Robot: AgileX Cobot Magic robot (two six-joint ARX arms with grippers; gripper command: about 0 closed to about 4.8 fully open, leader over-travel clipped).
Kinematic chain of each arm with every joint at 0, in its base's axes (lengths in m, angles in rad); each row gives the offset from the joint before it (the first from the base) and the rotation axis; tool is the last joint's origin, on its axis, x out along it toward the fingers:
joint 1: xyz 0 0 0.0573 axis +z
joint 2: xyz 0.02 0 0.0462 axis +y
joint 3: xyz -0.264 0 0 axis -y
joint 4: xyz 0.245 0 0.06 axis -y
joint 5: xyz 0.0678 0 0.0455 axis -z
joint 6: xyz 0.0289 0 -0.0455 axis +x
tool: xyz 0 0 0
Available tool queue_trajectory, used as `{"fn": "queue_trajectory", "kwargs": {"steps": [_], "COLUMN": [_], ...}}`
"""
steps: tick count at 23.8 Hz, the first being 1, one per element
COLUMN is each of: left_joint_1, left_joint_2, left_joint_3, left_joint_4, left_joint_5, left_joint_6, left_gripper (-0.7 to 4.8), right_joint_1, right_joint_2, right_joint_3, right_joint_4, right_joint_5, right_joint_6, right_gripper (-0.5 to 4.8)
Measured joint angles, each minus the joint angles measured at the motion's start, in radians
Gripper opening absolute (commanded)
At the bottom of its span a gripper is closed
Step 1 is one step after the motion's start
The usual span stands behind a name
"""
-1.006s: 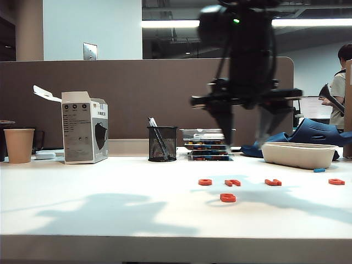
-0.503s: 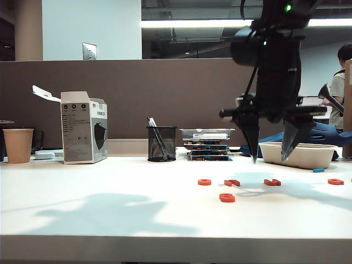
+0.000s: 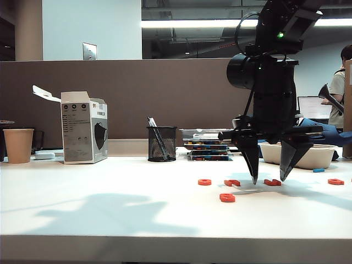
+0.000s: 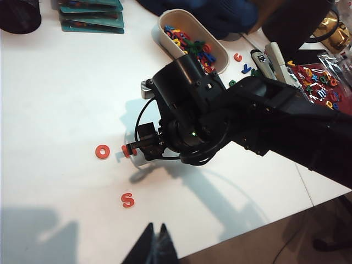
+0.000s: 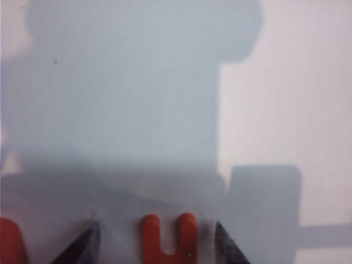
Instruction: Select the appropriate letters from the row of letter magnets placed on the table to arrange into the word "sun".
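Office (desk partition (image 3: 137,99), pen holder (image 3: 162,144))

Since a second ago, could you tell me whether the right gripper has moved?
Yes. The right gripper moved rightward and down, from beside the pen cup toward the table.

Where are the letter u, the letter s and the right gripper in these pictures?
letter u (image 5: 169,238): right wrist view, on its base curve, between the open jaws.
letter s (image 4: 127,200): left wrist view, middle of the piece.
right gripper (image 3: 269,179): exterior view, midway between its fingertips, just above the table.
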Motion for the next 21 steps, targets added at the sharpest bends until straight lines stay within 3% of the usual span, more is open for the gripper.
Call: {"fn": "queue_trajectory", "kwargs": {"steps": [9, 21], "left_joint_1": [0.0, 0.0], "left_joint_2": [0.0, 0.0], "left_joint_3": [0.0, 0.0], "left_joint_4": [0.0, 0.0], "left_joint_5": [0.0, 0.0], "left_joint_6": [0.0, 0.0], "left_gripper": [-0.05, -0.05], "right_joint_1": [-0.019, -0.069], "right_joint_2": [0.003, 0.002], "right_joint_3": [0.004, 0.007], "right_joint_4": [-0.002, -0.043], "right_joint_5": [-0.066, -0.083], "right_joint_6": [-0.004, -0.016], "right_gripper": [2.59, 2.08]}}
